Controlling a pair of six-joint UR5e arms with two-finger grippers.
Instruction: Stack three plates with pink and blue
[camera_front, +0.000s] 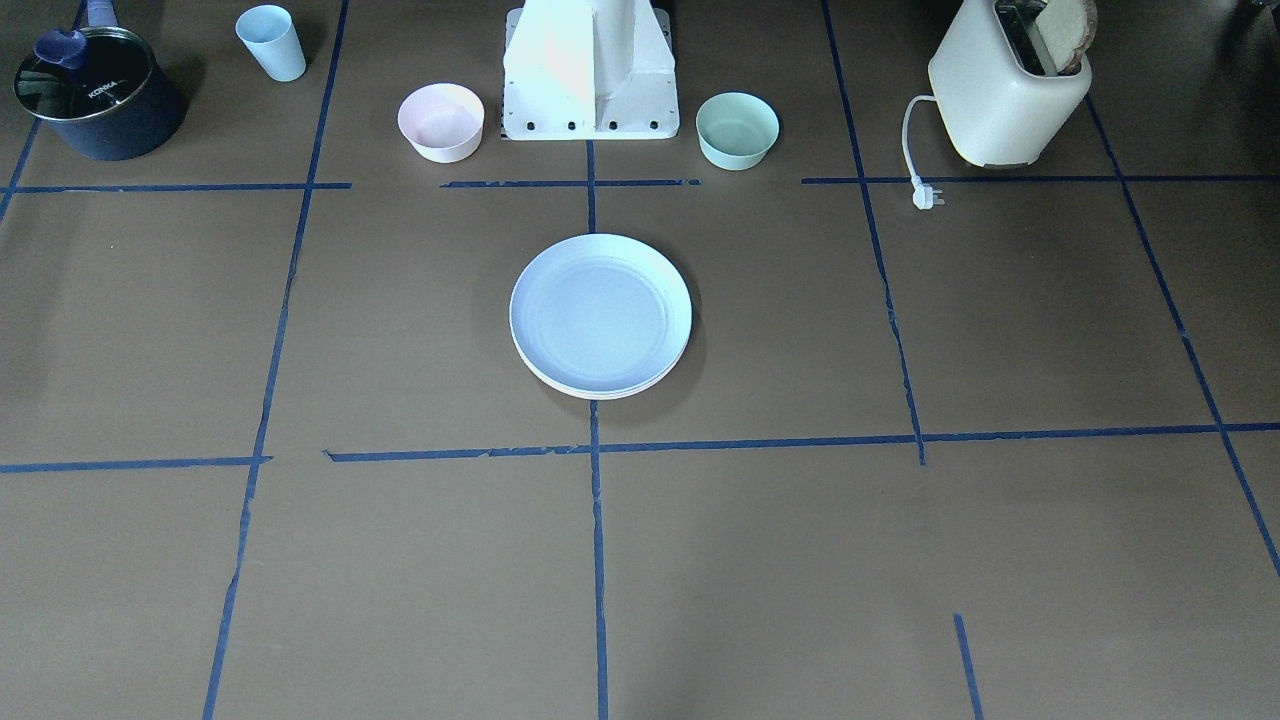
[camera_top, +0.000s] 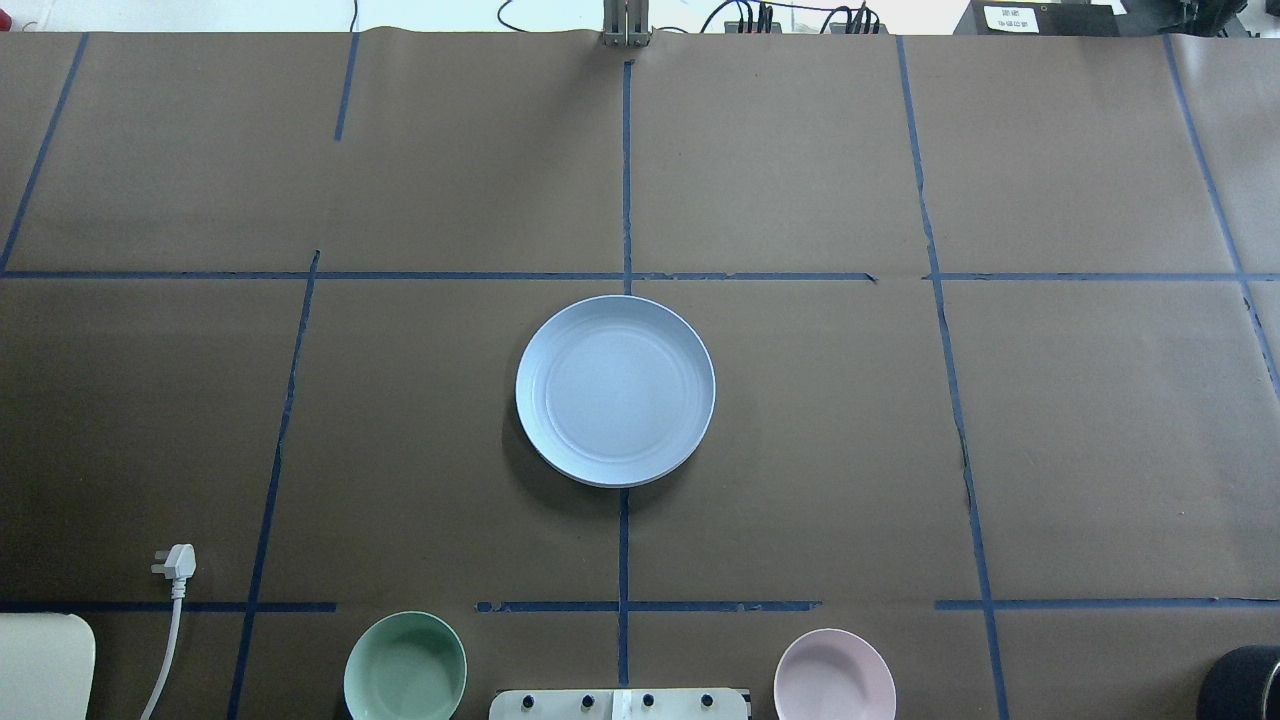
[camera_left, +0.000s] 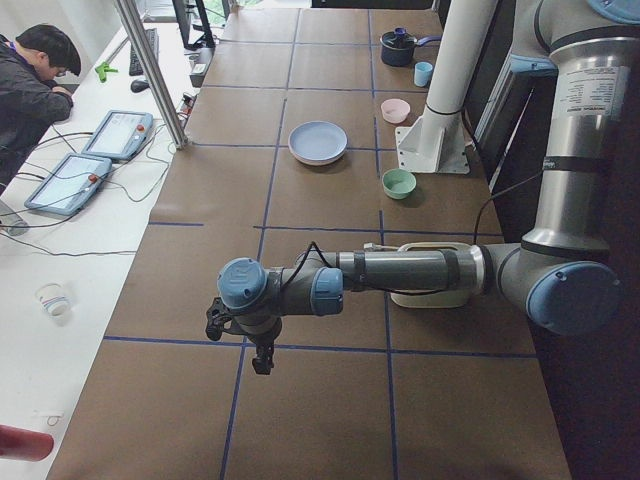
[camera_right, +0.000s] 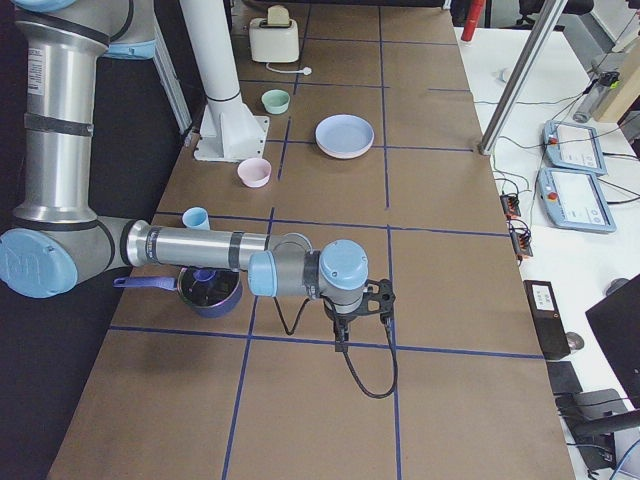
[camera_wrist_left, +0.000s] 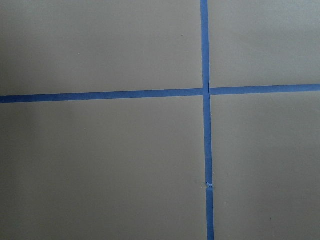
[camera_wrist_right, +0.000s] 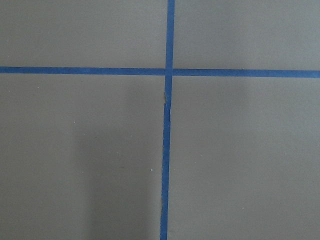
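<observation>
A light blue plate (camera_front: 600, 315) lies at the table's centre, on top of a low stack; pale rims of plates beneath it (camera_front: 600, 392) show at its front edge, their colours unclear. It also shows in the overhead view (camera_top: 615, 403). My left gripper (camera_left: 262, 360) hangs far from the stack over a tape crossing, seen only in the exterior left view; it is open. My right gripper (camera_right: 343, 340) hangs over the other end of the table, seen only in the exterior right view; it is open too. Both wrist views show only brown paper and blue tape.
A pink bowl (camera_front: 441, 122) and a green bowl (camera_front: 737, 130) flank the robot base (camera_front: 590, 75). A cream toaster (camera_front: 1010, 90) with a loose plug (camera_front: 925, 195) stands on my left side. A dark pot (camera_front: 98, 92) and a blue cup (camera_front: 271, 42) stand on my right.
</observation>
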